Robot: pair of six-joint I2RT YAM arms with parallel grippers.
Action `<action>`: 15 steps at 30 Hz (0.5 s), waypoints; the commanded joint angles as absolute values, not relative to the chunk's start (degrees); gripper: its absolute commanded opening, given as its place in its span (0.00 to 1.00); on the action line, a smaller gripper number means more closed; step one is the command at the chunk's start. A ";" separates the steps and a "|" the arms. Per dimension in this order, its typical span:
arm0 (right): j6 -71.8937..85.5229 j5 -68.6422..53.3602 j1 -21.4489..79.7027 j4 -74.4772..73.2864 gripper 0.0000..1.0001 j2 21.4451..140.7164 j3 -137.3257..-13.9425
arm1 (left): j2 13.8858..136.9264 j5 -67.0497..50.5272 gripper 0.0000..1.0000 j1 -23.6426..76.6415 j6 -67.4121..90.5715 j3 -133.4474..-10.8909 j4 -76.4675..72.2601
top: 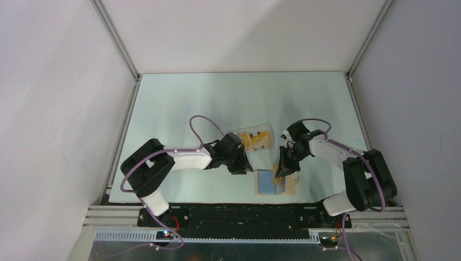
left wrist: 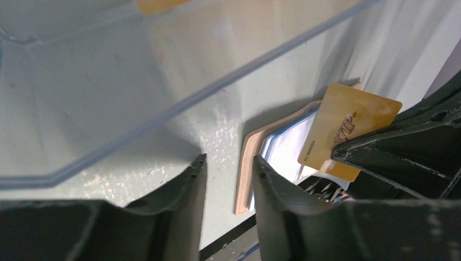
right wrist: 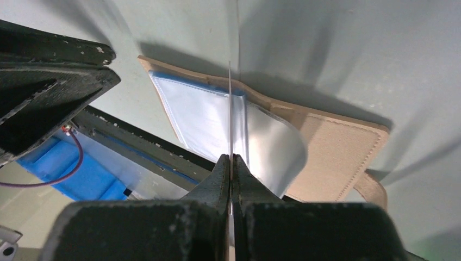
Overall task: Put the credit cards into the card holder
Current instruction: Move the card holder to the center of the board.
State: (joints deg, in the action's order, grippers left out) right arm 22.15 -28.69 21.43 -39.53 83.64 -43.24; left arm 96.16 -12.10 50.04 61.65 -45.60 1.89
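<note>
The card holder (top: 274, 182) lies open near the table's front edge, tan outside with light blue and clear inner panels (right wrist: 198, 117). My right gripper (right wrist: 231, 157) is shut on a credit card (right wrist: 230, 103), seen edge-on and held upright over the holder's middle fold. In the left wrist view that gold card (left wrist: 348, 128) stands above the holder (left wrist: 272, 152). Other orange credit cards (top: 255, 139) lie in a clear tray (top: 239, 133). My left gripper (left wrist: 229, 159) is open just left of the holder, low over bare table, with nothing between its fingers.
The clear tray's rim (left wrist: 179, 106) runs just beyond my left fingers. The table's front edge and the dark rail (top: 239, 209) lie right in front of the holder. My two grippers (top: 244, 165) (top: 284, 171) are close together on either side of it.
</note>
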 commanded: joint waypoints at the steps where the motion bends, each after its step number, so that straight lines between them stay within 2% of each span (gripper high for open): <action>1: 21.61 -23.07 21.77 -42.10 0.00 81.59 -45.35 | 94.79 -12.05 0.47 49.86 61.34 -47.02 2.65; 5: 21.47 -21.71 22.00 -42.92 0.00 80.63 -45.35 | 96.19 -13.51 0.49 49.86 62.72 -46.93 0.96; 15: 20.77 -24.13 25.09 -42.61 0.00 82.20 -45.35 | 99.70 -15.28 0.48 50.45 65.16 -47.52 -3.31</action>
State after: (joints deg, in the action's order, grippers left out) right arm 21.85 -23.31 23.42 -42.52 81.91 -43.66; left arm 98.35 -14.98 50.13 64.01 -46.13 -1.32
